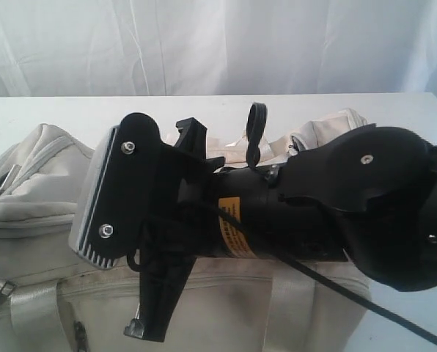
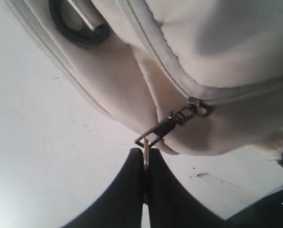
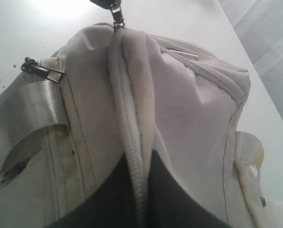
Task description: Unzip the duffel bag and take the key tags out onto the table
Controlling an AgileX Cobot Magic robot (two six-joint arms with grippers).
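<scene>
The cream-white duffel bag [image 1: 42, 183] lies on the white table [image 1: 57, 110]. In the left wrist view my left gripper [image 2: 145, 153] is shut on the thin tab of the metal zipper pull [image 2: 170, 123] at the bag's end [image 2: 217, 57]. In the right wrist view my right gripper [image 3: 140, 164] is shut on a raised fold of the bag [image 3: 179, 104] along its pale zipper [image 3: 125, 109]. That zipper looks closed up to the far pull [image 3: 117, 20]. The key tags are hidden.
My black right arm [image 1: 314, 198] reaches across the bag and hides most of its top. A black D-ring [image 2: 77, 28] and shiny straps [image 3: 23, 109] hang on the bag's sides. A second zipper pull [image 3: 42, 70] lies on a side pocket. White curtain hangs behind the table.
</scene>
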